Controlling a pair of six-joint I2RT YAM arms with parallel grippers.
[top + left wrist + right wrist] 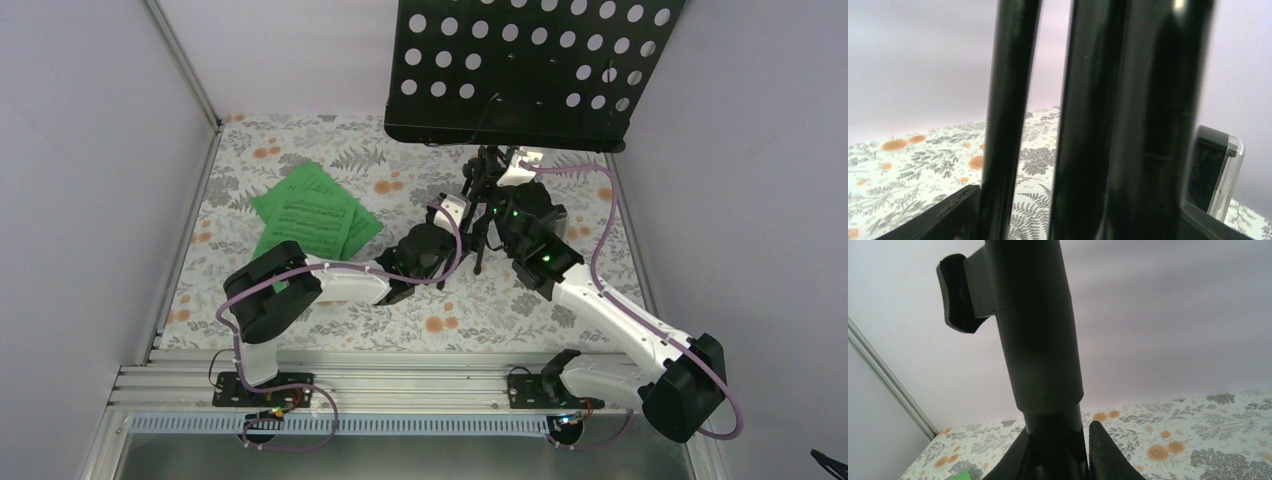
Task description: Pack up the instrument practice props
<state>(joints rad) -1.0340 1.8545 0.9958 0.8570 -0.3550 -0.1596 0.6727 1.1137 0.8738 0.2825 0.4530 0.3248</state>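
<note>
Over toward the left edge of the table (480, 318), in the far half, the green music sheets (312, 215) lie flat in a loose, fanned-out stack on the flowery cloth, well apart from both tools.

Moving right, the left tool (462, 214) reaches in low at the music stand (525, 75). The stand is upright about mid-table, a bit right of centre and closer to the far edge. On the left wrist cam the left tool (1078, 222) is closing around the stand. One of its fingers (945, 217) sits beside a thin black leg and the other beside the fat tube, with some of the cloth showing in between.

Up top, the stand's hole-punched desk (510, 40) hangs tilted over the far right part of the table.

The right tool (503, 172) comes at the stand from the right side. On its own cam the right tool (1055, 457) straddles the pole (1040, 340). There's a sliver of daylight next to one finger, but it's actually gripping the pole.

The metronome (1215, 175) shows best on the left wrist cam. It's a small dark thing with a clear cover, on the table just right of the stand's tube.
</note>
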